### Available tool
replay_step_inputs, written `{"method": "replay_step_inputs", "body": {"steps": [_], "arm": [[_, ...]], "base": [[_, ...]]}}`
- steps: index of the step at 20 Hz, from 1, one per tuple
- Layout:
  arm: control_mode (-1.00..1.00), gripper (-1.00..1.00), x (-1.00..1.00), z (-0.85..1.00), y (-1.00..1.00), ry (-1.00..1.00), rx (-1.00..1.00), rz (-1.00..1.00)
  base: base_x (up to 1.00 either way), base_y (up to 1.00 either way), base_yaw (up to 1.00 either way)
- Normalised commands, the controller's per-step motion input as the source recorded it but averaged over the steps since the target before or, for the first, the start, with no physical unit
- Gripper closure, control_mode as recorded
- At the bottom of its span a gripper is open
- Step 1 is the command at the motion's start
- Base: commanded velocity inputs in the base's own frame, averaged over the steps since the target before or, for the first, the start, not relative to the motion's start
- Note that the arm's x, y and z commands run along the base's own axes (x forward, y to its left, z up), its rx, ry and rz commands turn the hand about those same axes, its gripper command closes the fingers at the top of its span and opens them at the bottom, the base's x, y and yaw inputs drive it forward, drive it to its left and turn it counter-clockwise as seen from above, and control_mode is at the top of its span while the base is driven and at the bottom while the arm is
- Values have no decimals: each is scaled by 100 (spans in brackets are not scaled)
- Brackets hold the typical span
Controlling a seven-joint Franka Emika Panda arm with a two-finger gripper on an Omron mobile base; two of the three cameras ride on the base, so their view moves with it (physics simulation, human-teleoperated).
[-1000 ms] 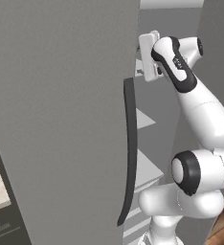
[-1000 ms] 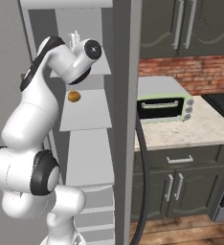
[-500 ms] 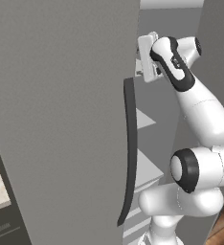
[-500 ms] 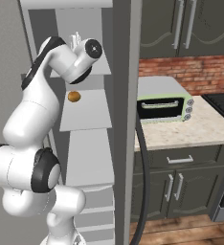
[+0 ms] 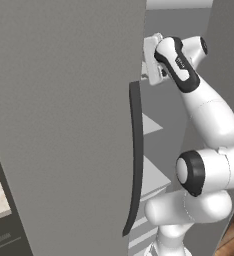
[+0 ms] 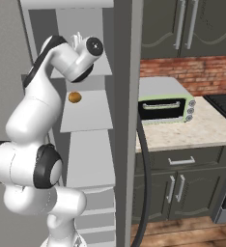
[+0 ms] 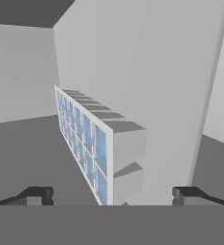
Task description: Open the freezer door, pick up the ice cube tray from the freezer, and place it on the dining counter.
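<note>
My claw (image 7: 111, 195) is released: in the hand view its two dark tips sit wide apart at the bottom, left and right, with nothing between them. Just ahead, in line with the gap between the tips, is the tray (image 7: 92, 143), pale white with blue showing in its grid of little cells. It sits on the light grey shelf of the freezer (image 7: 147, 72), and the view is rolled so the tray looks stood on edge. I cannot tell whether my tips touch it; they appear short of it.

From the left base view, the door (image 5: 64, 125) stands open, a flat grey panel close on the left, its long dark handle (image 5: 134, 160) curving down the near edge. My arm reaches past that edge into the freezer at an upper shelf.

From the right base view, my hand is up at a high shelf (image 6: 88, 113). A small brown thing (image 6: 75, 97) lies on the shelf below. To the right, a toaster oven (image 6: 164, 102) sits on a speckled counter (image 6: 202, 130).
</note>
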Motion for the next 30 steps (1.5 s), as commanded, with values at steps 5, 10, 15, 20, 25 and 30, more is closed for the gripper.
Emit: {"method": "replay_step_inputs", "body": {"steps": [5, 10, 15, 20, 25, 30], "arm": [[-100, -100, 16, -1, 0, 1, -3, 0], [-100, -100, 18, -5, 0, 1, -3, 0], [-100, -100, 17, -5, 0, 1, -2, 0], [-100, -100, 13, -3, 0, 0, 0, 0], [-100, -100, 11, -2, 0, 1, 0, 0], [-100, -100, 9, -3, 5, 3, 0, 0]], "base": [[0, 0, 0], [0, 0, 0], [0, 0, 0], [0, 0, 0], [0, 0, 0], [0, 0, 0]]}}
